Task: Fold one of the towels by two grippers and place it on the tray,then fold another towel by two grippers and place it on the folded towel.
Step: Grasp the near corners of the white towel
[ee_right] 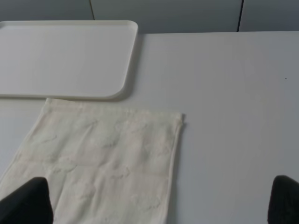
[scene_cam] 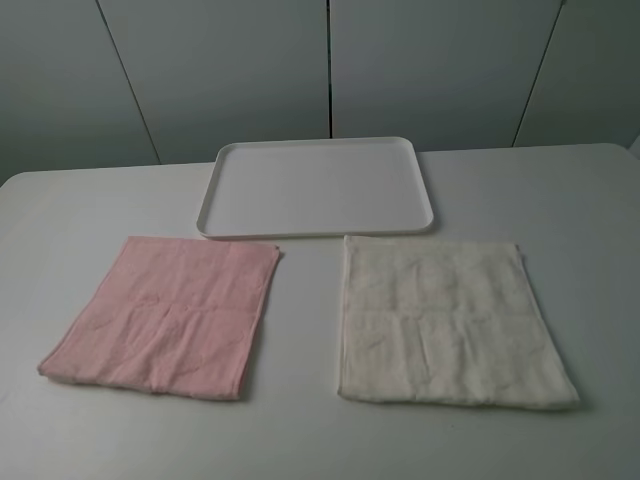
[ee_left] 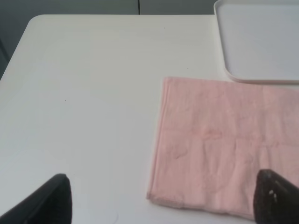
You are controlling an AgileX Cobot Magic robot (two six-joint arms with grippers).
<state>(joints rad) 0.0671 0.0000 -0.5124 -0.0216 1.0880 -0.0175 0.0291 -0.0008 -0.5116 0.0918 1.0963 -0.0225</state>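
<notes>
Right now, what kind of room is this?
Probably a robot test room: a plain white table, grey wall panels, and just a tray, pink towel, cream-white towel laid out.

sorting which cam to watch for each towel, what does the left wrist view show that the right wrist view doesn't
Only the left wrist view: the pink towel lying flat, and the open left gripper. Only the right wrist view: the cream-white towel lying flat, and the open right gripper. Both: a corner of the white tray on the white table.
</notes>
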